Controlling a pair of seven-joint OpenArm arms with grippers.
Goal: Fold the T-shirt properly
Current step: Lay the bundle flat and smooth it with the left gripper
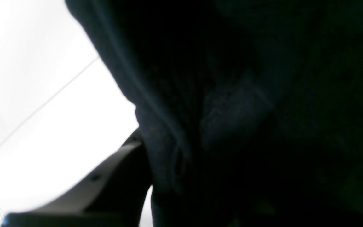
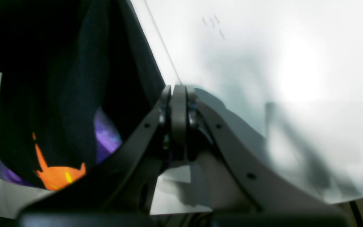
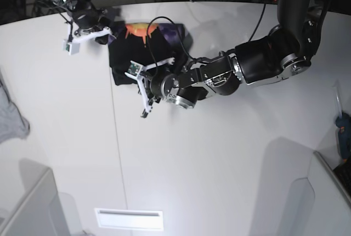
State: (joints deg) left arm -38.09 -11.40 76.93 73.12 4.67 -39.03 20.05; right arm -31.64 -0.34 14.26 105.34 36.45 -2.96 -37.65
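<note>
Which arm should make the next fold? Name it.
Probably the left: the left gripper sits at the T-shirt's near edge with cloth against it. The right gripper is shut at the far corner.

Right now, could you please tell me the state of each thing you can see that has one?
T-shirt: folded into a rough rectangle, print partly showing, not neatly folded.
Left claw: nearly closed at the T-shirt's near edge; black cloth fills its camera view, but a grip cannot be confirmed.
Right claw: shut, holding nothing, beside the T-shirt.
Grey cloth: crumpled at the table's edge.
</note>
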